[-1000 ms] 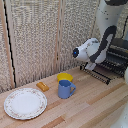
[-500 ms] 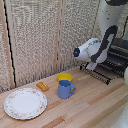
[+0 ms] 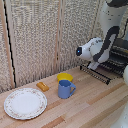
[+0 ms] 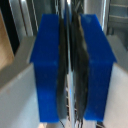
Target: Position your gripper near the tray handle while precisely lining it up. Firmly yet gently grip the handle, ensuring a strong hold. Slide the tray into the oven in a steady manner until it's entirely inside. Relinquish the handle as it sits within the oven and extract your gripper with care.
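The gripper (image 4: 70, 65) was clenched on the tray handle (image 3: 95, 74), its blue fingers (image 4: 47, 65) pressed against the thin silver bar. The tray (image 3: 111, 64), a flat rack of thin parallel wires, stuck out from the front of the oven (image 3: 120, 50). Pushing well probably meant driving straight towards the oven, keeping the rack level so it would not jam.

— What sort of place is this?
— A mock kitchen in a lab: a wooden bench (image 3: 90, 107) with a patterned plate (image 3: 25, 103), a blue mug (image 3: 65, 89) and a toaster oven (image 3: 119, 54).
— Why a lab?
— Woven screens (image 3: 40, 40) wall it in, and a robot arm (image 3: 102, 47) works there.
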Robot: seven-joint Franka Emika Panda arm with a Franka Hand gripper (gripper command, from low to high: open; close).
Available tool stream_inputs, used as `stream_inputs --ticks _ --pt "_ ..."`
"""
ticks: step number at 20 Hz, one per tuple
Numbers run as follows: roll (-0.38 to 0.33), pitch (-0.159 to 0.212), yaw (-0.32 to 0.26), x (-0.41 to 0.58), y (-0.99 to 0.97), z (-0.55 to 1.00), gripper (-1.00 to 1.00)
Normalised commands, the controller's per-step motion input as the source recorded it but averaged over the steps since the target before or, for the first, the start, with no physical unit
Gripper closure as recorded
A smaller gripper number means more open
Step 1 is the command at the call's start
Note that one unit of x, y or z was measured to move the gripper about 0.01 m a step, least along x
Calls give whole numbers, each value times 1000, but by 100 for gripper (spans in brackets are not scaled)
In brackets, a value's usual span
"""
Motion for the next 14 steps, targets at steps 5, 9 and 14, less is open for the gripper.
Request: stream_inputs --ticks 5,9,14 --pt "51 0 67 0 -938 703 100" --pt "48 0 54 -2 -971 739 100" --pt "38 -14 48 -43 -989 750 100"
